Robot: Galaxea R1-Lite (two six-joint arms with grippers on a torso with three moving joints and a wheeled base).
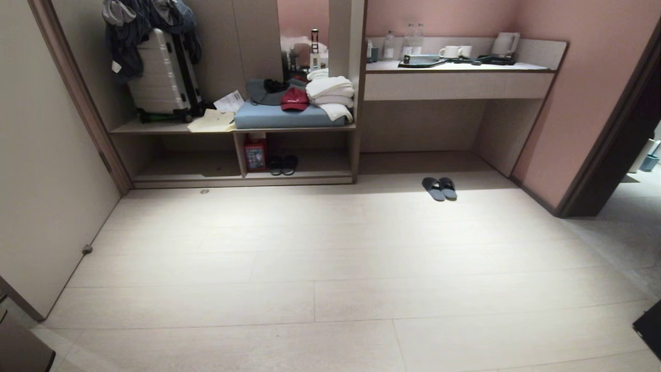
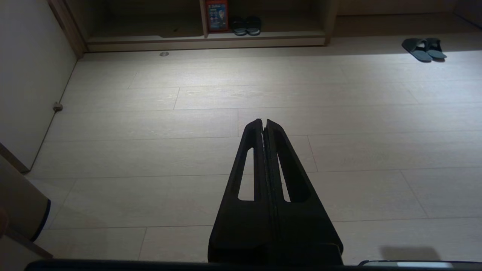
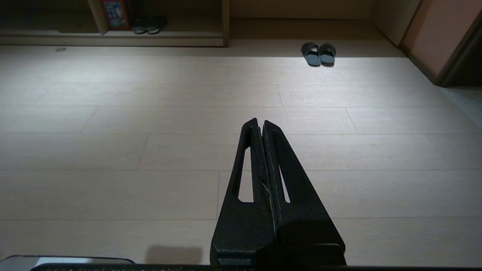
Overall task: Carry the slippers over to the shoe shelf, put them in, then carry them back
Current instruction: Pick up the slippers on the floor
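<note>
The slippers [image 1: 439, 188] lie side by side on the pale floor [image 1: 330, 268], touching each other, toes pointing away from the robot, just in front of the tall desk recess [image 1: 423, 129] and well apart from the robot. To their left, past an upright panel, is the shoe shelf [image 1: 304, 178], a low open compartment with a divider; its right half already holds another dark pair [image 1: 282, 165] beside a red box [image 1: 255, 153], while the left half looks free. Above it sit a blue cushion [image 1: 284, 118], a red cap [image 1: 295, 98], folded towels [image 1: 330, 93] and a suitcase [image 1: 162, 77]. Neither arm shows in the head view; each wrist view shows its own gripper hanging over bare floor, far from anything. The left gripper [image 2: 263, 122] has its fingers pressed together and holds nothing, and the right gripper [image 3: 260, 122] is likewise closed and empty. The step in hand seems to be the approach: nothing is picked up yet. To do it well, the base should probably drive toward the slippers and stop squarely facing them, the torso bending low enough for a reach to the floor. The fingers need to spread before descending, and since the pair is thin and flat, pinching the toe bands looks the surest hold. Taking both at once would be risky unless they stay pressed together.
</note>
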